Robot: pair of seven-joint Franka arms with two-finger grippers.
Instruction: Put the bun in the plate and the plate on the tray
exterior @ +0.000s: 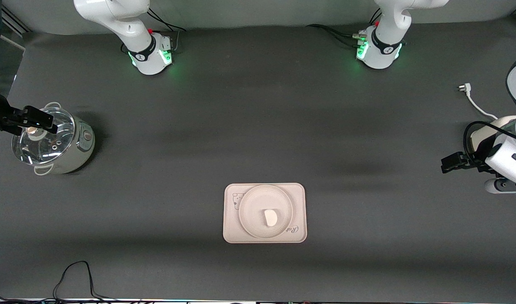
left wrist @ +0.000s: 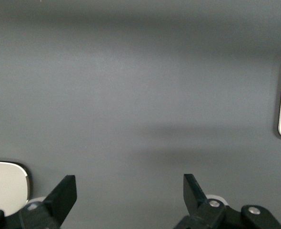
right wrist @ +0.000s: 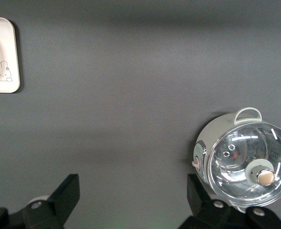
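Resting bun [exterior: 271, 217] on plate [exterior: 251, 202], well apart from both open hands.

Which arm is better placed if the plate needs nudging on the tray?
Neither clearly. The small white bun already sits in the round cream plate on the rectangular cream tray. The open left gripper and open right gripper both wait at opposite table ends.

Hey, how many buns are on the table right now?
1. The bun lies in the plate, which sits on the tray. The lidded pot could hide more.
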